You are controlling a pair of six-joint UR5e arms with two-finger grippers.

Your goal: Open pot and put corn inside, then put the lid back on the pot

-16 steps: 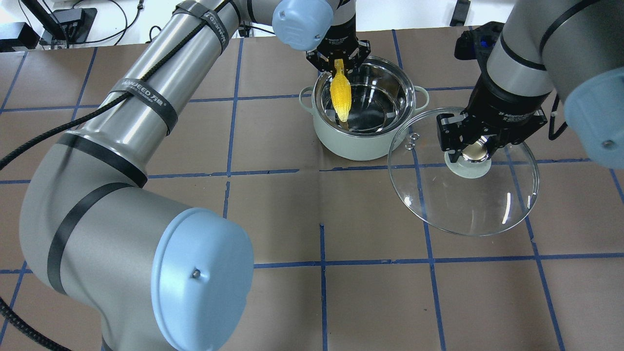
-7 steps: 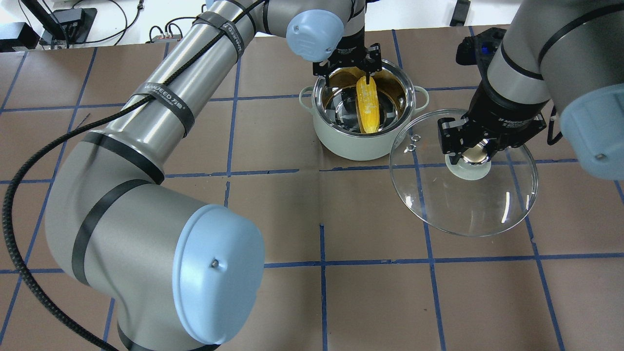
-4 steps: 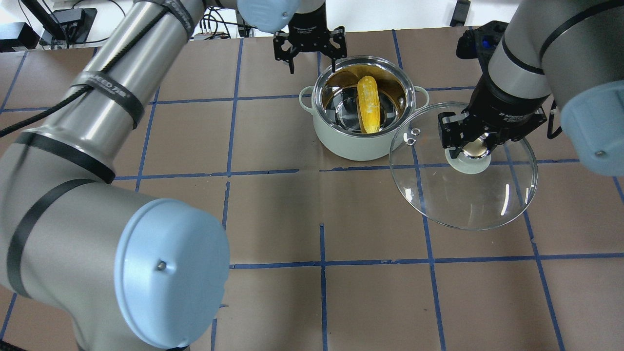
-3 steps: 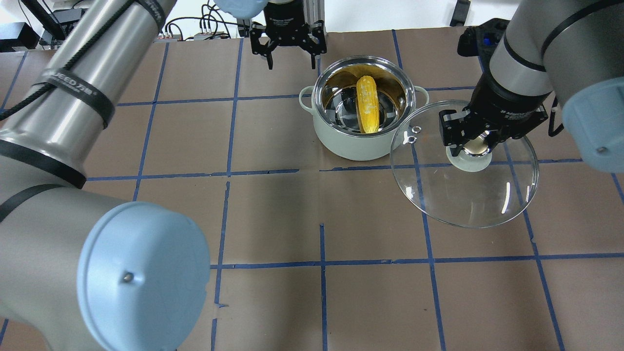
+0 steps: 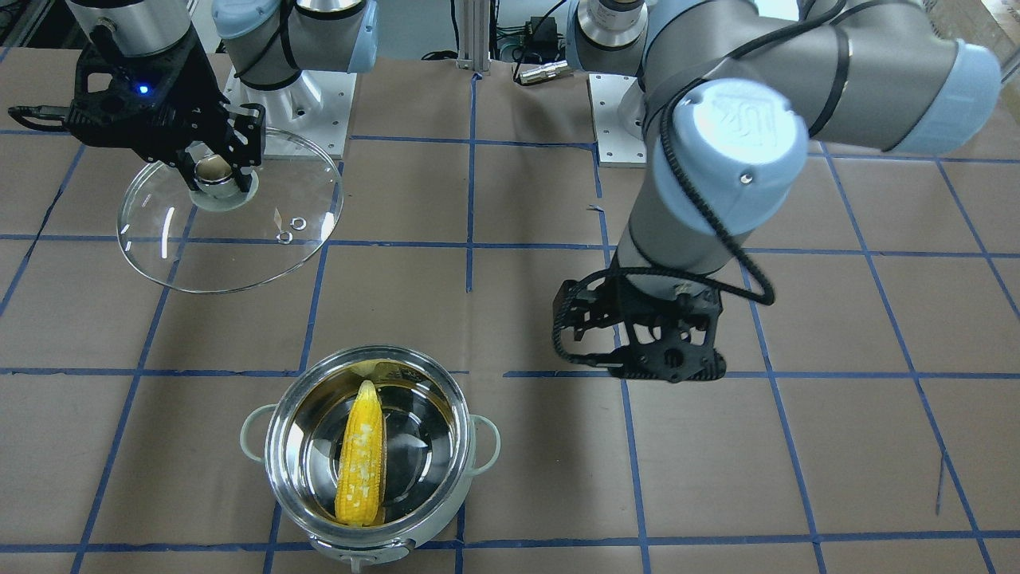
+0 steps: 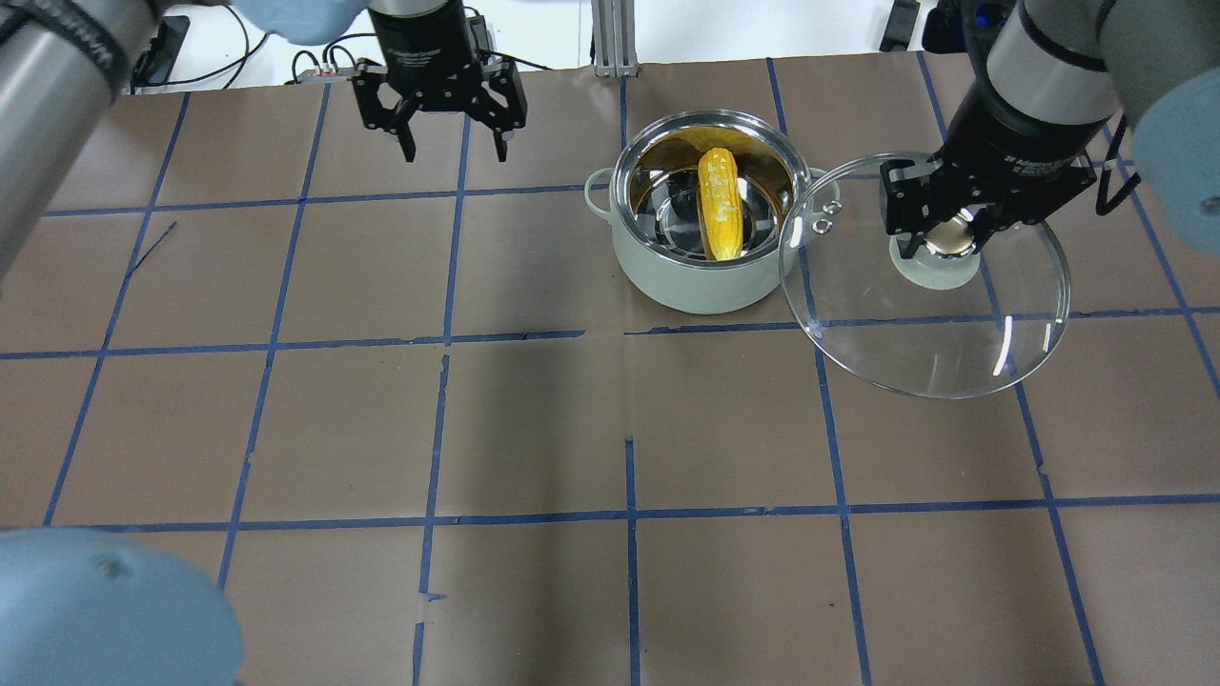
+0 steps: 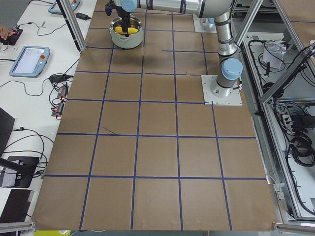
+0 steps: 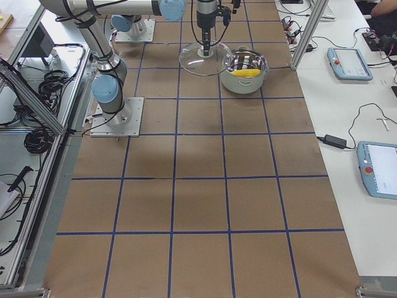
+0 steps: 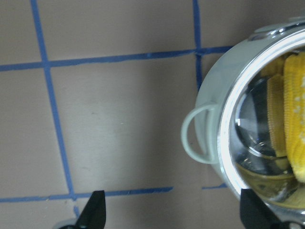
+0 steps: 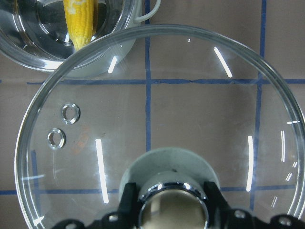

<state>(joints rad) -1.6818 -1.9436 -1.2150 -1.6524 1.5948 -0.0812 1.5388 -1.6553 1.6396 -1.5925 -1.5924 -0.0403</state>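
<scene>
Now the corn (image 6: 721,202) lies inside the pot (image 6: 701,281), so the step in hand is the lid (image 6: 939,329); my right gripper (image 6: 946,238) pinches its knob (image 10: 170,202), holding it just beside the pot, its edge overlapping the pot's near handle from overhead; next, I judge, it must go across, centre over the pot's rim, and come down level; my left gripper (image 6: 455,152), spread and holding nothing, hangs well off the pot's other side, so the way looks open.

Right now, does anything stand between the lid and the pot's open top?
Nothing visible. The right gripper holds the lid beside the pot; the open left gripper is well off to the other side, and the corn lies inside it.
</scene>
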